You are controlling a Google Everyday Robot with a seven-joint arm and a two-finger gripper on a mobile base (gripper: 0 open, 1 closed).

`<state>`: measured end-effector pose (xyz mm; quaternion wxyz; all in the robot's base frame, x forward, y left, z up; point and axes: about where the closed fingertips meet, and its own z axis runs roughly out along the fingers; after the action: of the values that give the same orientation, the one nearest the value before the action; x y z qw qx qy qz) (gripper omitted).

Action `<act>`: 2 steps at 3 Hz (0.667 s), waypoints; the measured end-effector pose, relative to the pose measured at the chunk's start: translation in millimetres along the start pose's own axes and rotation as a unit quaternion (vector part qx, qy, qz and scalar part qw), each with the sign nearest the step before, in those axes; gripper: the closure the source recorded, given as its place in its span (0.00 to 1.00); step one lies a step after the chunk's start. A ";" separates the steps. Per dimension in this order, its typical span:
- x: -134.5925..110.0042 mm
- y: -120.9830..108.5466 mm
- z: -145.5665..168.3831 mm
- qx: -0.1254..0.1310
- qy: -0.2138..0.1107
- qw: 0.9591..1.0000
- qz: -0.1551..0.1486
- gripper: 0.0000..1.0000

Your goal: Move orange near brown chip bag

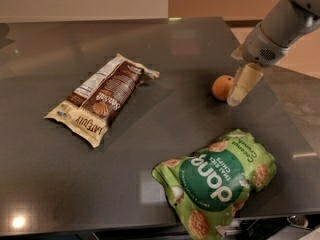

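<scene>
The orange [221,87] sits on the dark table [165,134] at the right of centre. The brown chip bag [102,98], dark brown with cream edges and "Sea Salt" and "Late July" lettering, lies flat at the left, well apart from the orange. My gripper [239,95] comes down from the upper right on a grey arm, and its cream fingers [245,82] hang right beside the orange on its right side, partly in front of it.
A green "dang" coconut chips bag [218,179] lies at the front right, near the table's front edge. The table's right edge runs just past the gripper, with floor [300,104] beyond it.
</scene>
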<state>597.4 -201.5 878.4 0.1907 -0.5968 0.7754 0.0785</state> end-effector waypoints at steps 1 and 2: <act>1.3 2.9 12.9 -0.008 0.000 1.000 -0.005 0.00; 3.8 3.8 21.7 -0.012 0.002 1.000 -0.008 0.18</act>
<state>597.4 -196.3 856.6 0.1827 -0.6051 0.7702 0.0851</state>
